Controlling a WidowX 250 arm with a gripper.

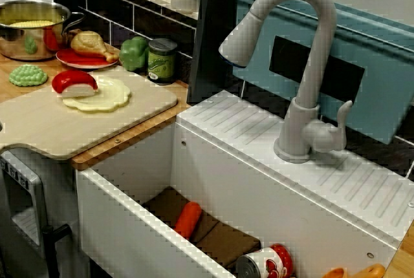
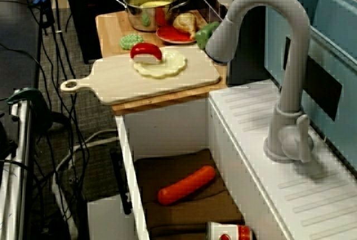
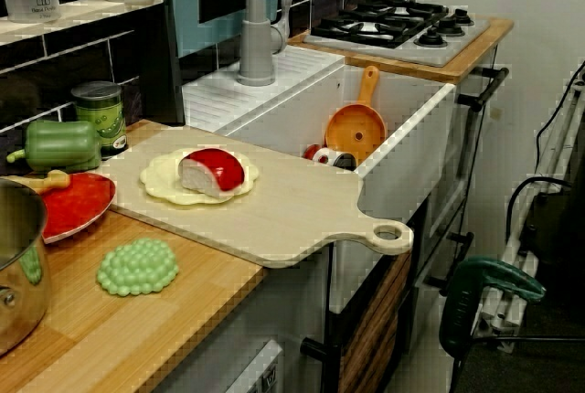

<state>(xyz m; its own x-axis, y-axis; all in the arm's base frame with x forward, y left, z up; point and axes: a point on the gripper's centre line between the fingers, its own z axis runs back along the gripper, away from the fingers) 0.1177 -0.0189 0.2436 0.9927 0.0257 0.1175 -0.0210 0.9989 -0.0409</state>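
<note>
The pincer shows in none of the three views, so I cannot tell whether it is open or closed.

On the wooden desk (image 3: 183, 320) lies a pale cutting board (image 1: 65, 129), its handle end hanging out over the edge. Near the board's middle sits a flat yellow disc (image 1: 107, 97), and a red-and-white toy piece (image 1: 74, 84) rests on top of it, touching it, red side up.

Just beside the board on bare wood lies a bumpy green piece (image 1: 27, 75). Behind it stands a steel pot (image 1: 10, 44) and next to that a red plate (image 1: 71, 58) with a chicken leg (image 1: 94, 44) on it. A green pepper (image 1: 134, 53) and a green-labelled can (image 1: 162, 60) stand against the dark tiled wall.

To the other side is the white sink (image 1: 116, 226) with its grey faucet (image 1: 310, 64) arched over it. Down in the basin lie an orange carrot-like piece (image 1: 188, 218) and a red-and-white tin (image 1: 265, 264) — well apart from the board.
</note>
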